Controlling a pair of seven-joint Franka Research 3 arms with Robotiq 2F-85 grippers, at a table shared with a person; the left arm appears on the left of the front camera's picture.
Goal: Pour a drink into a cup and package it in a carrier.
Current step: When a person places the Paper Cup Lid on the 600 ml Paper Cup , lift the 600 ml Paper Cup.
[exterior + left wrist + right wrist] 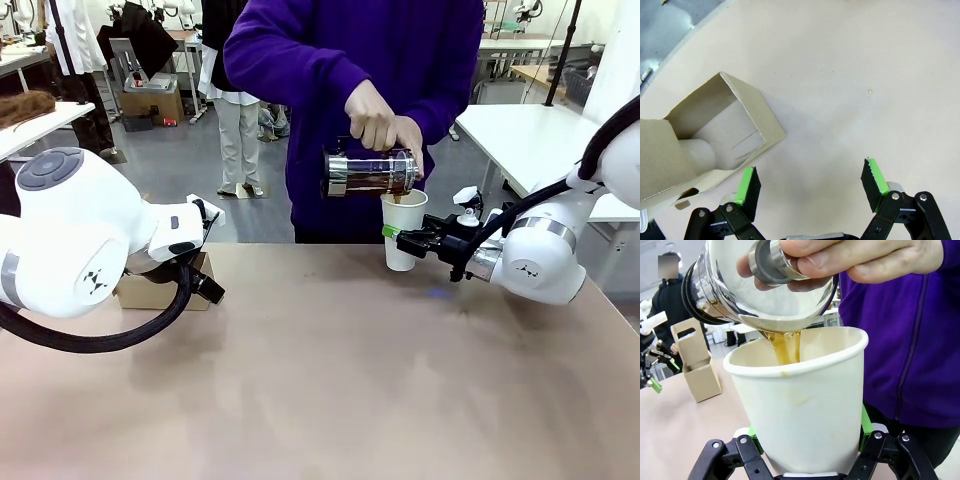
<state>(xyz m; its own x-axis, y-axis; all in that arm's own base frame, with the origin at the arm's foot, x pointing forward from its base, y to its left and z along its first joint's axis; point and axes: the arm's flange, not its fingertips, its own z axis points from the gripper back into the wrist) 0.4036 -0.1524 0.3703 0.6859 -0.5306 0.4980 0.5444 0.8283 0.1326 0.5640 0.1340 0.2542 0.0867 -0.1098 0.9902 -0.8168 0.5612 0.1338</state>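
Front view: fixed, set at robot's side, faced across counter (pixel 330 390) toward person (pixel 400 80); medium distance, full counter width covered.
Left wrist view: aimed steeply down past left fingers (pixel 749 186), close to counter; carrier (pixel 762 112) cut off at edge, probably same one seen in other views.
Right wrist view: held low, near level, very close to cup (pixel 800 405).
Cup, carrier shared with front view.

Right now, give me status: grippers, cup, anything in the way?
Right gripper shut on cup, upright. Left gripper open above table beside carrier. Person's jug tilted over cup, drink streaming in.
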